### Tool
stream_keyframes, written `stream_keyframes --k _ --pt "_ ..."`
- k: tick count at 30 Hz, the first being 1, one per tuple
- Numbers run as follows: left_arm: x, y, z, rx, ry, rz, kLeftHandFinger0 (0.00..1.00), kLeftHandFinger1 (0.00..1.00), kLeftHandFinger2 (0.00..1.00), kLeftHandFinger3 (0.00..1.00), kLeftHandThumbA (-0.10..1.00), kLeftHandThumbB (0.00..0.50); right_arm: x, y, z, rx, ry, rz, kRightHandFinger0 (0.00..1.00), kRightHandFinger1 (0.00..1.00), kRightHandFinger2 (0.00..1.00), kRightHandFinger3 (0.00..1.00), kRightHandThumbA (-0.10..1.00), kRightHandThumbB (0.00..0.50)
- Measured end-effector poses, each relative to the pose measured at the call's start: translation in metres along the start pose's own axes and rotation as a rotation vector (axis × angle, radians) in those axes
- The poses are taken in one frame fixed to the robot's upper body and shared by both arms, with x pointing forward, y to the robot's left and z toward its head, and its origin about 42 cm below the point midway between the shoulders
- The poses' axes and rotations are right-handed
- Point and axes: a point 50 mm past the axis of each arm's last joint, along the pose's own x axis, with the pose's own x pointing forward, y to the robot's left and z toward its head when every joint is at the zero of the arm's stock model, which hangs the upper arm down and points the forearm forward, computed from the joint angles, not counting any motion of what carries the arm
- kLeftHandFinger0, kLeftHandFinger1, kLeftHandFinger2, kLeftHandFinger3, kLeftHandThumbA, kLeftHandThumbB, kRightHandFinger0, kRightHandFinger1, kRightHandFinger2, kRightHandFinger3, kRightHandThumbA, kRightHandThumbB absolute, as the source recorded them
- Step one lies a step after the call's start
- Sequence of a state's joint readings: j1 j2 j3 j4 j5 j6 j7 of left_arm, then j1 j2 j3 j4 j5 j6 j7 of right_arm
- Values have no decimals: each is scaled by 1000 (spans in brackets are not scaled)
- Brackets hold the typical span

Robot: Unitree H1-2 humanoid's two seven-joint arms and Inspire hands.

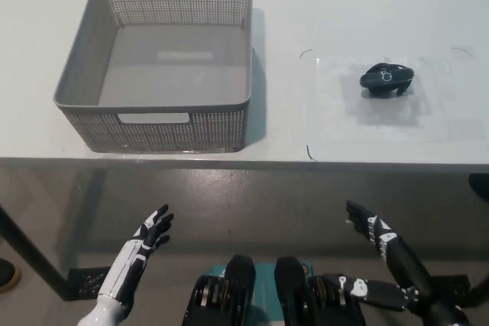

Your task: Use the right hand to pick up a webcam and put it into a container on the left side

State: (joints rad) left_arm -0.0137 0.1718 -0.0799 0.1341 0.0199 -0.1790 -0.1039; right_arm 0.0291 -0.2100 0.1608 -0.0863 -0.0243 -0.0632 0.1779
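Observation:
A small black webcam (387, 79) lies on the white table at the right, on a faint marked rectangle. A grey perforated basket (84, 101) with nothing in it stands on the table's left half. My black right hand (373, 228) hangs below the table's front edge, low at the right, fingers spread and holding nothing, well short of the webcam. My white left hand (150, 233) rests low at the left, also below the table edge, fingers apart.
The table's front edge (244, 163) runs across the middle of the view, with grey floor beneath it. A dark table leg (30, 253) slants at the lower left. Bare tabletop separates the basket and the webcam.

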Motion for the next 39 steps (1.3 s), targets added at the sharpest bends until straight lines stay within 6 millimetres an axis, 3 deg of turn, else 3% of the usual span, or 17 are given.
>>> stream_keyframes --k 2,4,6,9,13,17,22,25,30,31,32,35,39 --pt "0 0 0 0 -1 0 1000 1000 1000 1000 1000 144 -6 -4 20 -25 -57 -4 1000 1000 1000 1000 955 229" --pt "0 0 0 0 -2 0 1000 1000 1000 1000 1000 140 -10 -9 39 -59 -101 0 1000 1000 1000 1000 937 217" --pt "0 0 0 0 -1 0 1000 1000 1000 1000 1000 138 -13 -16 57 -95 -144 -6 1000 1000 1000 1000 966 266" --pt "-5 -1 -2 -2 6 0 1000 1000 1000 1000 1000 145 -21 -24 86 -176 -212 -21 1000 1000 1000 1000 1000 284" --pt "-19 -3 -9 -8 33 0 1000 1000 1000 1000 1000 158 -23 -32 105 -293 -239 -40 1000 1000 1000 1000 995 314" --pt "-25 -5 -13 -12 47 -6 1000 1000 1000 1000 1000 164 -9 -45 122 -407 -258 -72 1000 1000 1000 1000 995 346" --pt "-25 -5 -12 -12 43 -8 1000 1000 1000 1000 1000 161 30 -66 157 -559 -296 -123 1000 1000 1000 1000 944 347" --pt "-26 -5 -12 -13 44 -8 1000 1000 1000 1000 1000 153 66 -84 168 -615 -277 -146 1000 1000 1000 1000 919 346" --pt "-26 -4 -13 -13 45 -7 1000 1000 1000 1000 1000 160 130 -113 176 -665 -180 -150 1000 1000 1000 1000 897 365" --pt "-26 -4 -13 -13 45 -7 1000 1000 1000 1000 1000 163 141 -117 179 -676 -167 -147 1000 1000 1000 1000 930 406" --pt "-26 -4 -13 -13 45 -6 1000 1000 1000 1000 1000 164 155 -122 181 -689 -144 -144 1000 1000 1000 1000 936 410" --pt "-26 -3 -13 -13 45 -5 1000 1000 1000 1000 1000 162 187 -131 183 -719 -75 -122 1000 1000 1000 1000 950 402" --pt "-26 -2 -13 -13 46 -1 1000 1000 1000 1000 1000 160 228 -137 184 -785 28 -91 1000 1000 1000 1000 970 430"
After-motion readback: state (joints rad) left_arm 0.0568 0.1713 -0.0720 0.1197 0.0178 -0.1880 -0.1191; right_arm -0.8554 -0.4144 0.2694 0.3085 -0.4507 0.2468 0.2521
